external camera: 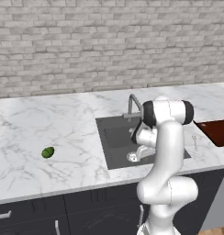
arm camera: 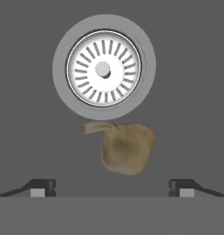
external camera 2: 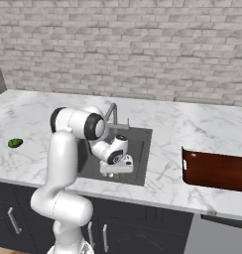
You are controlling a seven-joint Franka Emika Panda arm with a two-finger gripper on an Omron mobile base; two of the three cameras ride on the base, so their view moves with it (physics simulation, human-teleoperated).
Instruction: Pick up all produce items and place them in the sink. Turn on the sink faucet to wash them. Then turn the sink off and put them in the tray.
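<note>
With its gripper (arm camera: 112,188) spread wide and empty, the tan piece (arm camera: 125,148) lay in the sink (external camera: 114,137) just below the drain (arm camera: 103,68) at frame centre, while the green fruit (external camera: 47,152) waited at the desk's (external camera: 40,124) lower left, unwashed, the tray (external camera 2: 217,171) unused.

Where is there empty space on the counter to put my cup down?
The widest bare patch is the marble between the green fruit and the sink. There is another between the sink and the tray, though something small lies there. The sink is crowded: arm, drain, tan piece.
</note>
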